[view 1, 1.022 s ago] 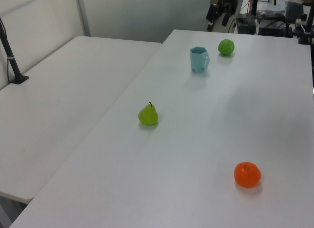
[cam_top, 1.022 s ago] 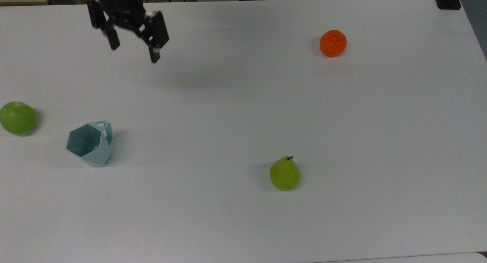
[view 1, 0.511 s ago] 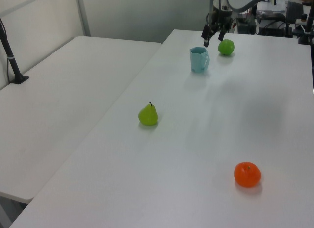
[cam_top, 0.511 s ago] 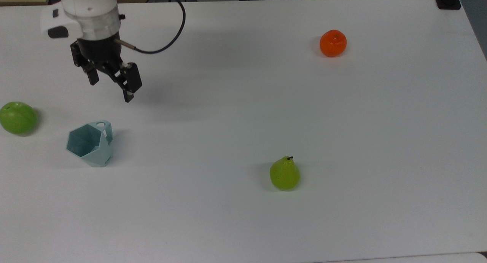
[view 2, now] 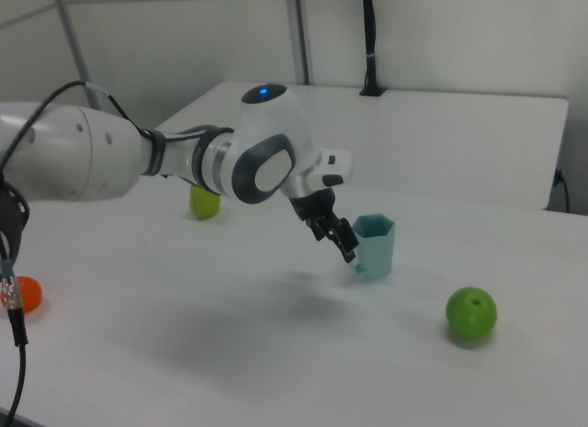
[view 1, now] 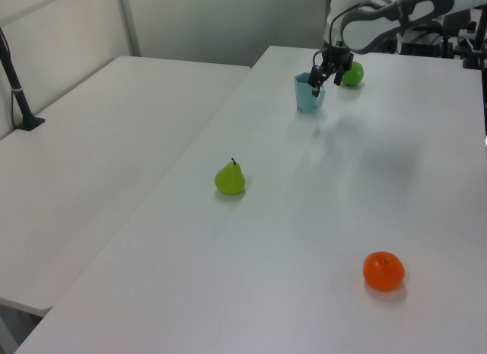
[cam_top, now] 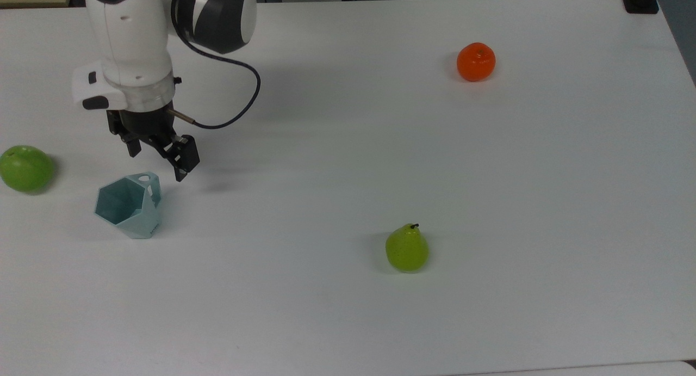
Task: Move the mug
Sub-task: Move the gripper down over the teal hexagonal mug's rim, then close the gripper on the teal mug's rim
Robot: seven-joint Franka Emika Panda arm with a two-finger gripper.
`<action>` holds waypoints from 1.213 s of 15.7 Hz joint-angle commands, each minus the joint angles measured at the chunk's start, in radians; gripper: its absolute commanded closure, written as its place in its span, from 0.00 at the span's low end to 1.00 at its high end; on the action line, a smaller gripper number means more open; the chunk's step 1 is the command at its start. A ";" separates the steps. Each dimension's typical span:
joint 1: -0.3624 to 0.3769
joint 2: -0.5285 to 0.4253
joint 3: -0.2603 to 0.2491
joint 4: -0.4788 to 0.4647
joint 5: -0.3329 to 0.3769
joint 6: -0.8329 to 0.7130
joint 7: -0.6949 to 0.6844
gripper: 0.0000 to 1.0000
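— White bench (cam_top: 348, 310) all across, then; what sits nearest in the top view?

— Nearest the lower edge of the top view is the pear (cam_top: 406, 248), yellow-green, stalk up, standing alone and well apart from everything else; it also shows mid-bench in the left view (view 1: 230, 178).

— And the mug?

— Next back, toward the top view's left; the mug (cam_top: 129, 204) is pale blue-teal and faceted, upright on the bench, its hexagonal mouth open to the camera and its small holed tab handle at the rim's far side; the right view shows it standing on its narrower base (view 2: 374, 246).

— Is the hand on it?

— No; the hand (cam_top: 157, 158) hangs just beyond the mug's handle side in the top view, black fingers (cam_top: 183, 159) spread apart and gripping nothing; in the right view the hand (view 2: 334, 238) is just beside the mug's wall on the right view's left, tilted down toward it; whether a fingertip touches the wall I cannot tell; in the left view the hand (view 1: 326, 73) overlaps the mug's (view 1: 307, 94) upper edge.

— What else is around?

— A green apple (cam_top: 25, 168) at the top view's far left edge, near the mug but apart from it; farthest back, toward the top view's right, an orange (cam_top: 476, 62) sits alone.
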 commanded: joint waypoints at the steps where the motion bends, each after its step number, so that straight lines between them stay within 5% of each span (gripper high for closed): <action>1: -0.001 0.037 -0.006 0.015 -0.026 0.054 0.020 0.00; 6: -0.010 0.084 -0.006 0.028 -0.036 0.103 0.021 0.00; 11: -0.011 0.104 -0.006 0.028 -0.050 0.160 0.018 0.14; 19: -0.011 0.118 -0.006 0.028 -0.072 0.161 0.017 0.74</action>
